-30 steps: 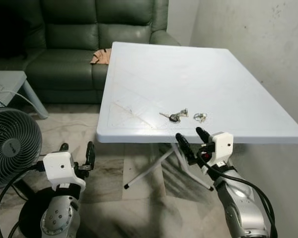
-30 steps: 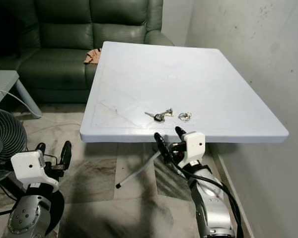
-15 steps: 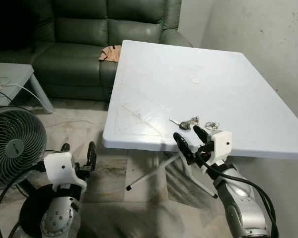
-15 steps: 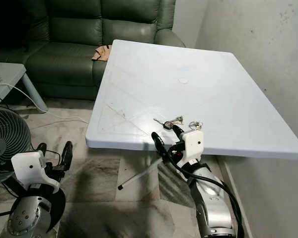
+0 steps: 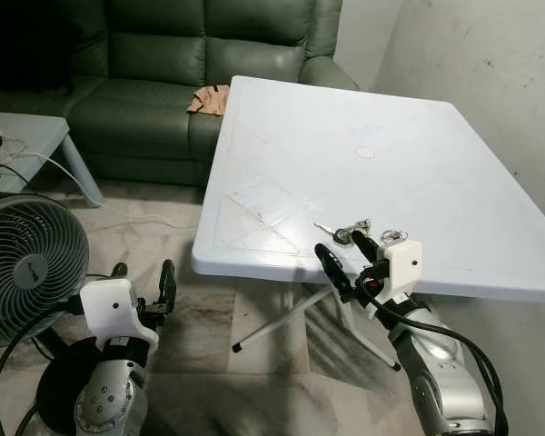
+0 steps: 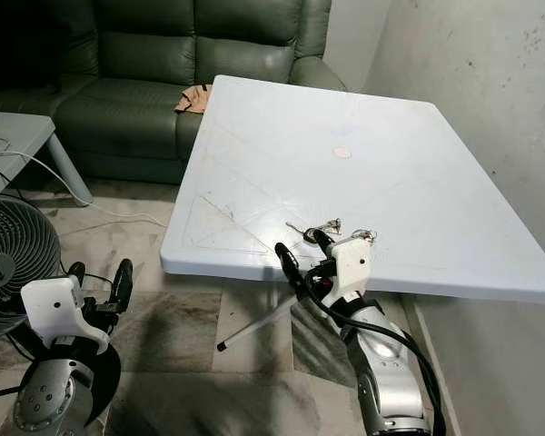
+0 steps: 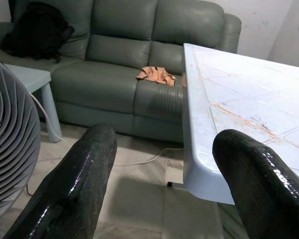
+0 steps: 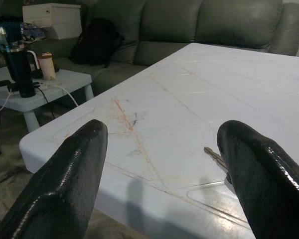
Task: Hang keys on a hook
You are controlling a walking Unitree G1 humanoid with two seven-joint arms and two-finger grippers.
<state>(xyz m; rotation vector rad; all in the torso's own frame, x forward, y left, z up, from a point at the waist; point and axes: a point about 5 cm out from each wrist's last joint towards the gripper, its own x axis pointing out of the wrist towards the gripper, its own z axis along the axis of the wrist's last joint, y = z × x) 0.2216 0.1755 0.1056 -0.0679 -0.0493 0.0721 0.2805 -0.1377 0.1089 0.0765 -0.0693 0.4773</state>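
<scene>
A small bunch of keys [image 5: 345, 232] lies on the white table [image 5: 363, 127] near its front edge, with a loose key ring [image 5: 392, 236] just to its right. My right gripper [image 5: 347, 256] is open at that front edge, one fingertip well above the table top and the other over the rim, holding nothing. In the right wrist view a key blade [image 8: 215, 157] lies on the tabletop by one of the black fingers [image 8: 259, 169]. My left gripper [image 5: 143, 277] is held open above table height over the floor, left of the table.
A round fan [image 5: 23, 268] stands on the floor at the left. A green sofa [image 5: 163, 91] with an orange cloth [image 5: 209, 98] is behind the table, beside a pale side table [image 5: 27, 145]. A wall [image 5: 490, 73] runs along the right. Folding legs [image 5: 282, 318] cross under the table.
The camera has shifted, so the table sits further right. My right gripper has moved closer to the keys at about the same height. The left arm has not moved.
</scene>
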